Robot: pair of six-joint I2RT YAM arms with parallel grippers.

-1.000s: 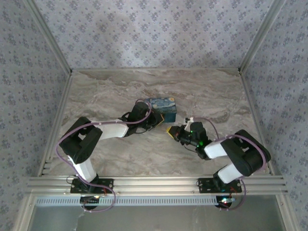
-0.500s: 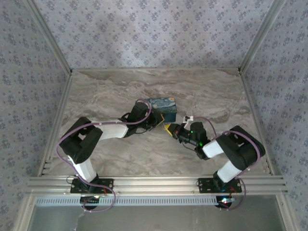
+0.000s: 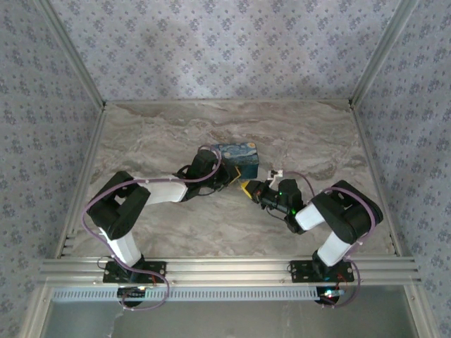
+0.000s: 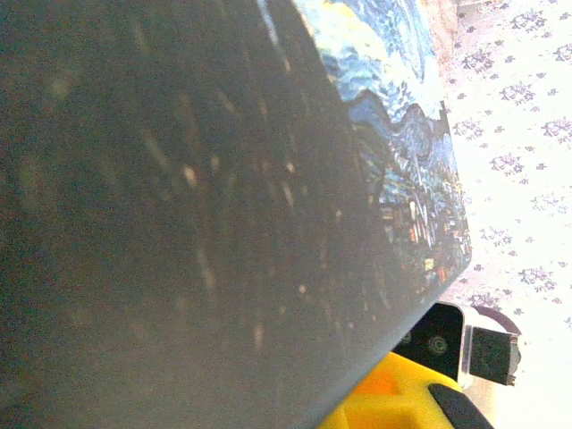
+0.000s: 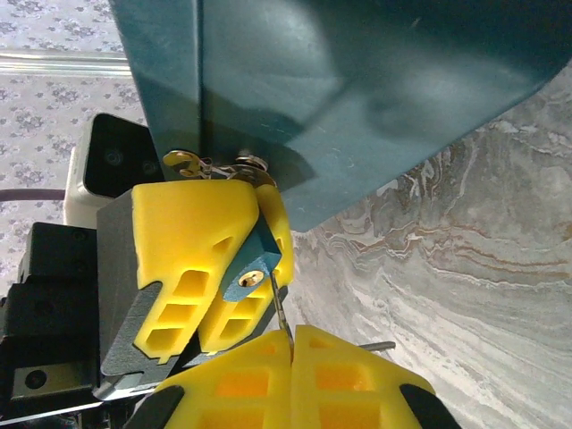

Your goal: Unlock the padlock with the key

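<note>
- padlock (image 5: 248,268): blue body wedged between the two yellow fingers of the left tool (image 5: 238,223), just in front of the near side of the box (image 3: 238,156), mid-surface
- long axis runs from the box toward the right tool (image 5: 292,349); the keyhole end faces the right tool and the other end points at the box
- metal bits at the box-side end touch the box's lower edge (shackle or ring, too small to tell)
- key (image 5: 279,313): thin shaft sticks straight out from the right tool's fingertips, roughly in line with the padlock's axis; the tip is right beside the keyhole, and I cannot tell if it has entered
- left tool: narrow, clamped on the padlock body
- right tool: closed tight, pinching the key
- the tools sit nose to nose, nearly touching
- left arm: elbow bent, forearm low, reaching right and away across the surface (image 3: 303,134)
- right arm: folded, elbow out to the right, forearm reaching left toward the centre
- box: painted night-sky print on top, dark sides
</note>
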